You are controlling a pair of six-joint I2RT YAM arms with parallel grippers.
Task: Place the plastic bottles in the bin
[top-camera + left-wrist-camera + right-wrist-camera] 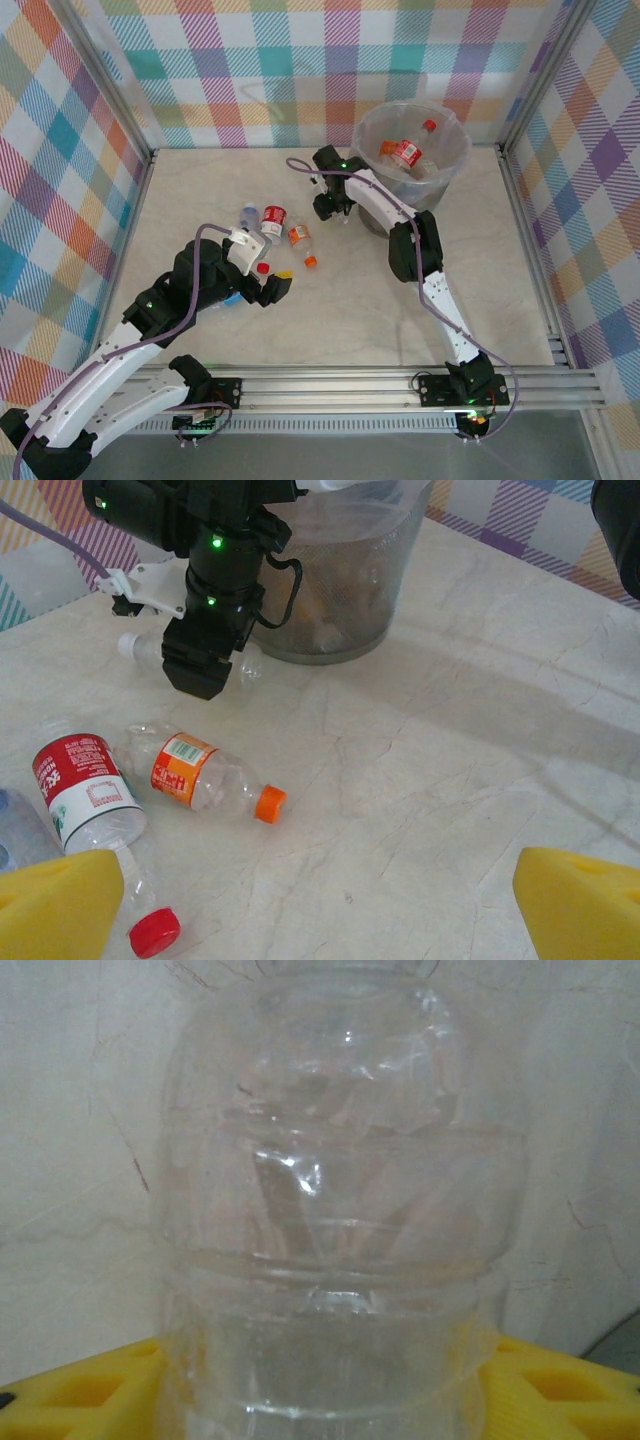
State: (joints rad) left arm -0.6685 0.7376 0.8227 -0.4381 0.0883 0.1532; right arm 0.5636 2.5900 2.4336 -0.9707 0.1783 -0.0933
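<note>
- Plastic bottles, small and clear with coloured labels, lie on the pale marbled table; more sit inside the round translucent grey bin
- Right gripper straddles a clear unlabelled bottle lying beside the bin, yellow pads flanking it; whether they squeeze, I cannot tell
- Left gripper hangs spread wide, grasping nothing, well above the table

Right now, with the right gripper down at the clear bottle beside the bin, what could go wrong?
1. The clear bottle is smooth and round, so it may slip out of the right gripper.
2. The bin stands close beside that gripper, so lifting could bump its wall.
3. The open left gripper hovers well above the table, but might roll the red-labelled bottle if lowered.
</note>
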